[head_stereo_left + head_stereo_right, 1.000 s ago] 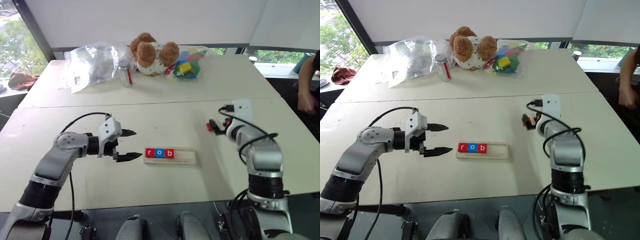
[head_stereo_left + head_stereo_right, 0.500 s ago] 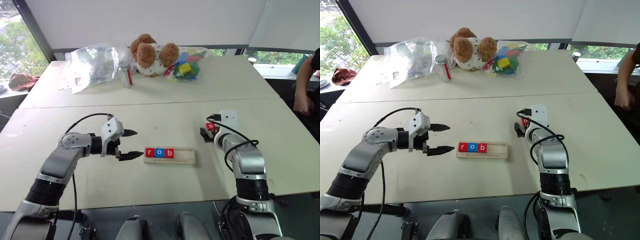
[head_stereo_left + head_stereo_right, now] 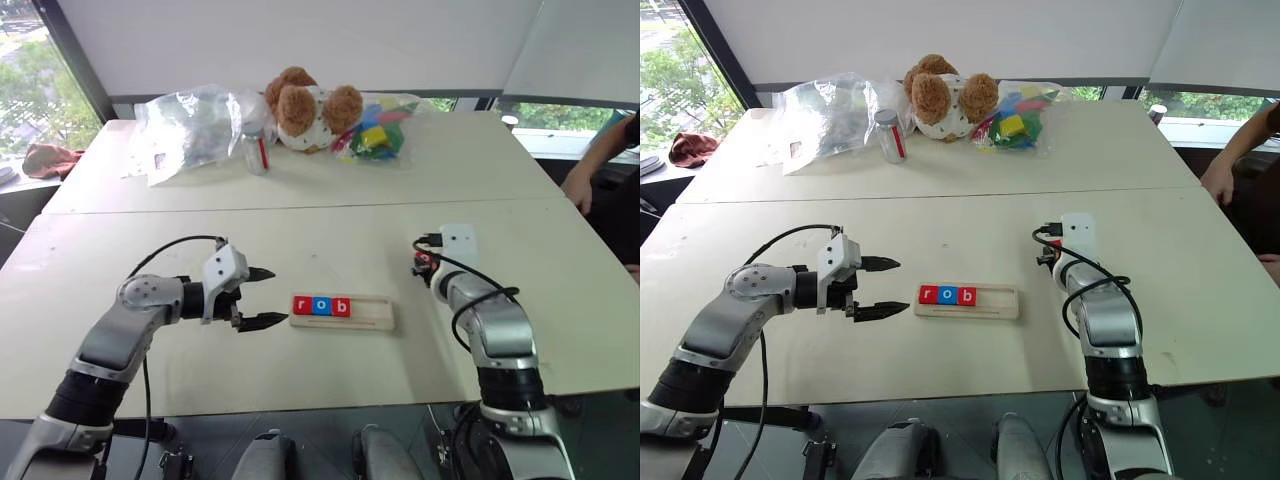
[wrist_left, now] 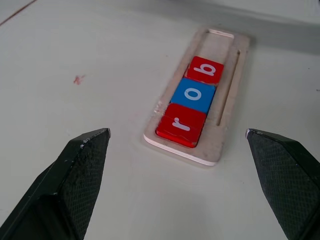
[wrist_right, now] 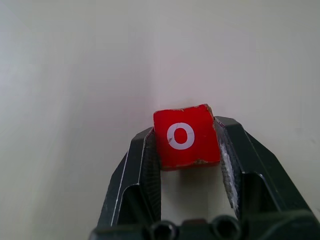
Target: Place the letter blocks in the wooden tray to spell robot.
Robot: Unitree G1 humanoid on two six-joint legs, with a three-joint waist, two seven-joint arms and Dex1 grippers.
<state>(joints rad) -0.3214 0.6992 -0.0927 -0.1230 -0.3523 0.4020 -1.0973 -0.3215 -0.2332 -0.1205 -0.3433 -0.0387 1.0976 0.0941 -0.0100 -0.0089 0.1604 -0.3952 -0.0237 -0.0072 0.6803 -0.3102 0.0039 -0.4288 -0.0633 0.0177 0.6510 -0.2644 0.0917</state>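
Red "o" block pinched in right pincer, wooden tray holding "r", "o", "b", left pincer spread wide beside it on the worktop

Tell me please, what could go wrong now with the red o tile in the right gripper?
The right gripper holds the red o tile only at its fingertips, so it might slip or twist when carried. The wooden tray already holds r, o, b, so a misaligned drop could knock them. The open left gripper beside the tray might get in the way.
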